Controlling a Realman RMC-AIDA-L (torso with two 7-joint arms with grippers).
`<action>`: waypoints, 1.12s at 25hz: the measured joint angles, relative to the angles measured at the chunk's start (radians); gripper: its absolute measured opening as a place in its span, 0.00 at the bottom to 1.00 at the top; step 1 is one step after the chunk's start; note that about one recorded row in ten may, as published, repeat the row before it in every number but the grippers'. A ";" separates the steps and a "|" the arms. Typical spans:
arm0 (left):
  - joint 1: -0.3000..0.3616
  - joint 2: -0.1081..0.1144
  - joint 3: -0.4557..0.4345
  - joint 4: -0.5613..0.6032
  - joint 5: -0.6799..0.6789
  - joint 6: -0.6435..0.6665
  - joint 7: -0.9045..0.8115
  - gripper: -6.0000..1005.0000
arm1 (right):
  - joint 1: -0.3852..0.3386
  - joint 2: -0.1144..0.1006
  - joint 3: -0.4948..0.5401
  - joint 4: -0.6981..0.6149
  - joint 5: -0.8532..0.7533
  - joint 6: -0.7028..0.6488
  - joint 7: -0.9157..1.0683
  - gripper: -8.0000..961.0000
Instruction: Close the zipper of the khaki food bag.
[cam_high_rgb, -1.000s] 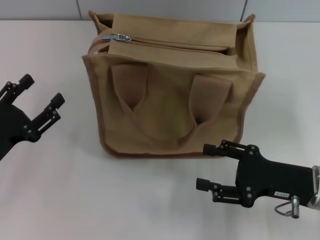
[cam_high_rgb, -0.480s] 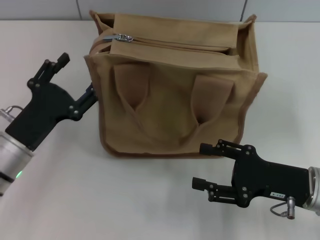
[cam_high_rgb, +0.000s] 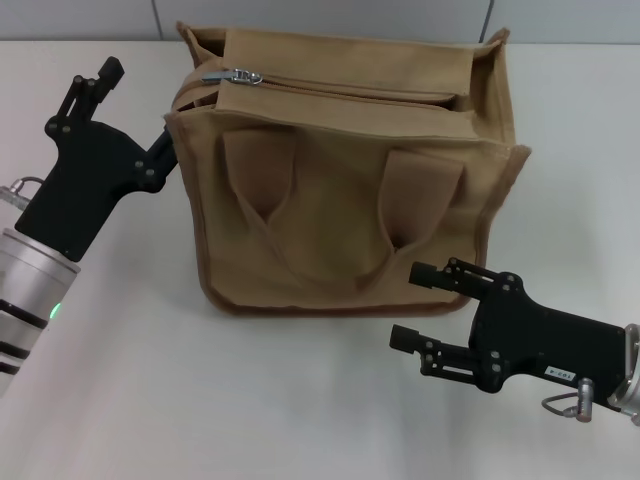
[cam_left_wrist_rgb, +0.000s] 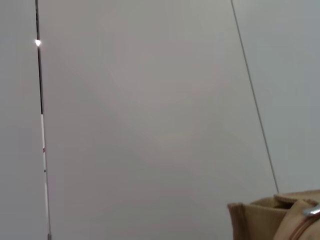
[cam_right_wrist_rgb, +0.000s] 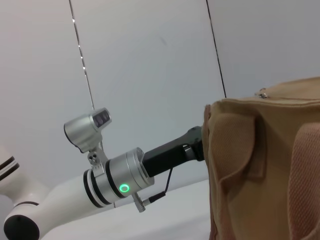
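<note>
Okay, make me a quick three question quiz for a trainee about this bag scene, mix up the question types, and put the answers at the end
1. True or false: the right gripper is gripping the khaki food bag.
2. The zipper slider sits at which end of the bag's top? A) toward the robot's left B) middle C) toward the robot's right
3. Fill in: the left gripper is at the bag's ____ side, fingers spread.

Key: 1. False; it is open on the near side of the bag, low by its bottom edge. 2. A. 3. left.
</note>
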 joint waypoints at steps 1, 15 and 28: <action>-0.006 0.000 -0.005 -0.008 0.000 -0.025 0.005 0.80 | 0.000 0.000 0.000 0.002 0.001 0.000 0.000 0.79; 0.007 -0.003 -0.102 -0.097 0.000 -0.106 0.014 0.80 | -0.003 0.000 0.005 0.007 0.025 0.021 -0.003 0.79; 0.030 -0.001 -0.095 -0.114 0.053 -0.052 0.015 0.45 | 0.002 0.001 0.005 0.011 0.047 0.028 -0.004 0.79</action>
